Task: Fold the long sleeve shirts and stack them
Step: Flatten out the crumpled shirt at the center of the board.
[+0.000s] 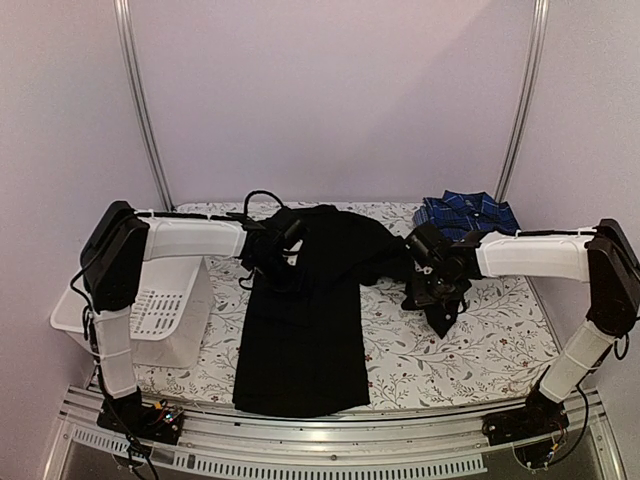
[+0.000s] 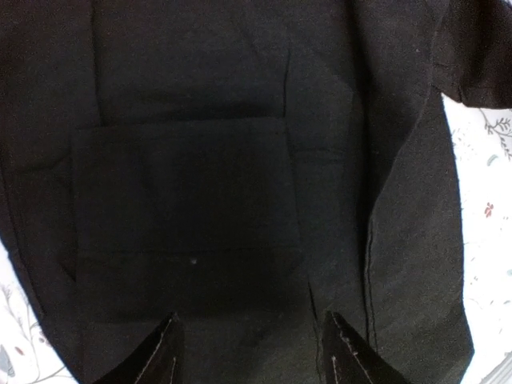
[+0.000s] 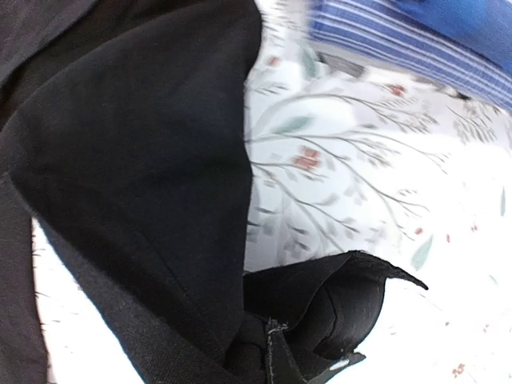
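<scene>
The black shirt [image 1: 300, 330] lies spread down the middle of the floral table cover, with its collar end at the back. My left gripper [image 1: 272, 252] hovers over its upper left part. In the left wrist view the gripper [image 2: 252, 352] is open, its fingers [image 2: 164, 356] apart just above the chest pocket [image 2: 188, 216]. My right gripper [image 1: 436, 282] is shut on the black shirt's sleeve [image 3: 160, 160], with the cuff [image 3: 344, 308] bunched at its tip [image 3: 276, 352] and hanging over the table. The blue plaid shirt [image 1: 466, 213] lies crumpled at the back right and shows in the right wrist view [image 3: 416, 40].
A white slotted basket [image 1: 165, 310] stands at the left table edge, under the left arm. The floral table cover [image 1: 470, 340] runs to a metal rail along the front. Two metal posts rise at the back corners.
</scene>
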You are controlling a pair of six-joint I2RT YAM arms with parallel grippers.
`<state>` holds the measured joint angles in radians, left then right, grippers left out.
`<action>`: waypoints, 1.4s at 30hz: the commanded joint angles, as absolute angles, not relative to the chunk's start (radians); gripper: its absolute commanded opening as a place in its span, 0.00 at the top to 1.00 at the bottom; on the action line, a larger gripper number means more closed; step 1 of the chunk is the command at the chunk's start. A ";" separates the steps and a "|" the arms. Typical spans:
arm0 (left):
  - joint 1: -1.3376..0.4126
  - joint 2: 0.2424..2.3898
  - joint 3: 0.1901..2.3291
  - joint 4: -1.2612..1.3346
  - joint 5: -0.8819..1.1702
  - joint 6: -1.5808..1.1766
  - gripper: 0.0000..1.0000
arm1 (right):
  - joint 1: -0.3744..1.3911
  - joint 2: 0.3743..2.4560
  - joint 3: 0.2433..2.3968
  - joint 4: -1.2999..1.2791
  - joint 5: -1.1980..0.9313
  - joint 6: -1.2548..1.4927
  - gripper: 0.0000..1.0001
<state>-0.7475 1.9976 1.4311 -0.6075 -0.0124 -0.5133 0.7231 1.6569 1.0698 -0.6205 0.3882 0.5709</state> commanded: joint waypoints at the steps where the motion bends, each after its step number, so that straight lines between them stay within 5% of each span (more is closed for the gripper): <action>1: -0.788 2.057 1.500 -0.637 -0.067 -0.517 0.42 | 0.679 1.593 1.007 -0.649 0.417 0.607 0.97; 11: -0.821 2.197 1.637 -0.729 -0.199 -0.510 0.47 | 0.642 1.571 0.983 -0.695 0.461 0.611 0.95; 13: -0.821 2.199 1.640 -0.734 -0.222 -0.508 0.56 | 0.636 1.549 0.970 -0.700 0.466 0.615 0.95; 18: -0.817 2.180 1.666 -0.776 -0.308 -0.499 0.99 | 0.622 1.495 0.969 -0.717 0.474 0.615 0.95; 31: -0.562 1.972 1.857 -0.947 -0.474 -0.347 1.00 | 0.620 1.504 1.241 -0.756 0.453 0.511 0.97; 42: -0.305 2.053 2.145 -0.979 -0.430 -0.263 1.00 | 0.564 1.721 1.725 -0.722 0.510 0.258 0.98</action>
<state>-0.3565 2.0052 2.1101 -0.9409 -0.4580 -0.2867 0.6220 1.6249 1.5612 -0.7410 0.4545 0.3897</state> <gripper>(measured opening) 0.004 0.027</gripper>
